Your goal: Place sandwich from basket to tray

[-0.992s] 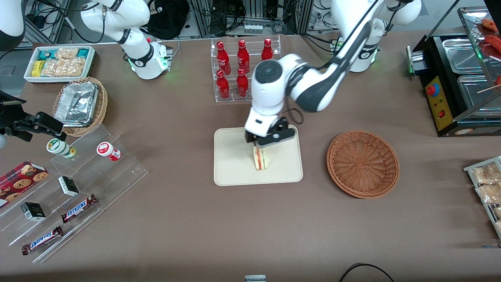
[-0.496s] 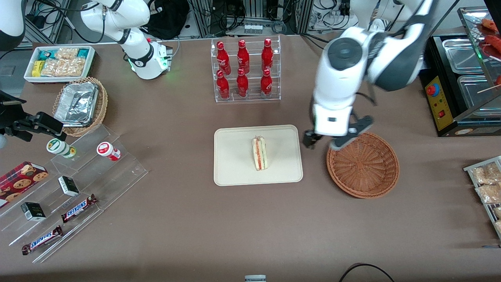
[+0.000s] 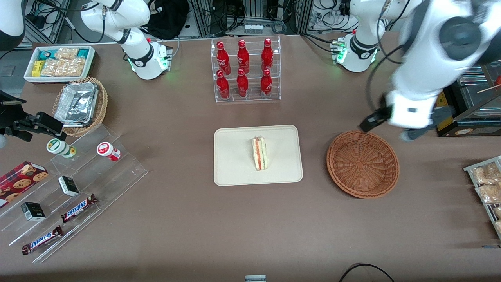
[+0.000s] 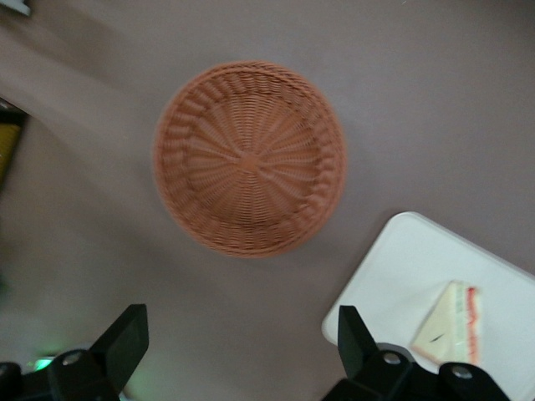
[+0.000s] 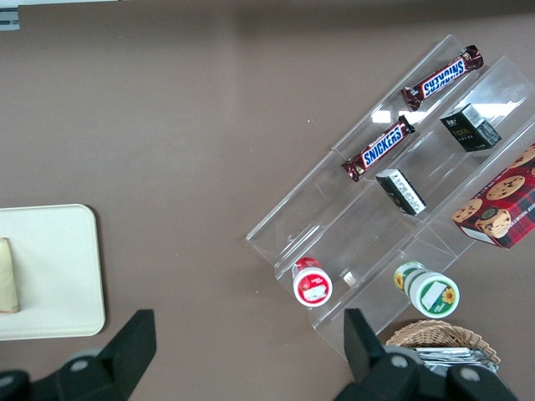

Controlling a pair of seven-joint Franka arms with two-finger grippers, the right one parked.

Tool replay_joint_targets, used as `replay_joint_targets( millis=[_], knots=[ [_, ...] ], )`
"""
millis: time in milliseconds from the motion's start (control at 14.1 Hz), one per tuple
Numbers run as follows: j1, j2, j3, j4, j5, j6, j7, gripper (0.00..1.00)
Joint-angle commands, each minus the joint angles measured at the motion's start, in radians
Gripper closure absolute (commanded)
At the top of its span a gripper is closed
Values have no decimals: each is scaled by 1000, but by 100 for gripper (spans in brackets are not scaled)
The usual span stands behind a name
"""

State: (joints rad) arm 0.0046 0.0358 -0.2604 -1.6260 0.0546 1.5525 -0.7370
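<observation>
Sandwich (image 3: 260,153) lay on the tray (image 3: 235,172), slightly toward the working arm's end of the tray's middle, filling edge up, nothing touching it. One second earlier the gripper was down over it on the tray; half a second earlier it was between tray and basket. Now the gripper (image 3: 386,127) hung in the upper right of the front frame, above the table just by the basket's (image 3: 363,164) rim on the side farther from the front camera, well apart from the tray. Fingers spread wide, holding nothing. Basket empty.

Judgement: the sandwich had been released and the arm was retreating; the transfer appears complete, with only the arm's return left.

Views compared: the front view gave the whole layout, but the arm was motion-blurred, so its exact height above the table was uncertain. The left wrist view looked straight down and confirmed the bare weave of the basket (image 4: 249,157) and both dark fingertips (image 4: 125,334) apart, with the tray's (image 4: 393,267) corner and the sandwich (image 4: 451,322) on it. The right wrist view caught only one edge of the tray (image 5: 58,276) and a sliver of sandwich (image 5: 7,276).
</observation>
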Motion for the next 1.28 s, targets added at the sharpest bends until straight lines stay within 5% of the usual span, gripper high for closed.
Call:
replay_joint_targets(
  millis=[0, 496, 992, 1205],
  knots=[
    [70, -14, -11, 40, -16, -99, 225, 0],
    [110, -10, -10, 69, -15, -118, 733, 0],
    [-15, -19, 159, 52, -47, -68, 674, 0],
    [-12, -20, 159, 55, -44, -66, 625, 0]
  ],
)
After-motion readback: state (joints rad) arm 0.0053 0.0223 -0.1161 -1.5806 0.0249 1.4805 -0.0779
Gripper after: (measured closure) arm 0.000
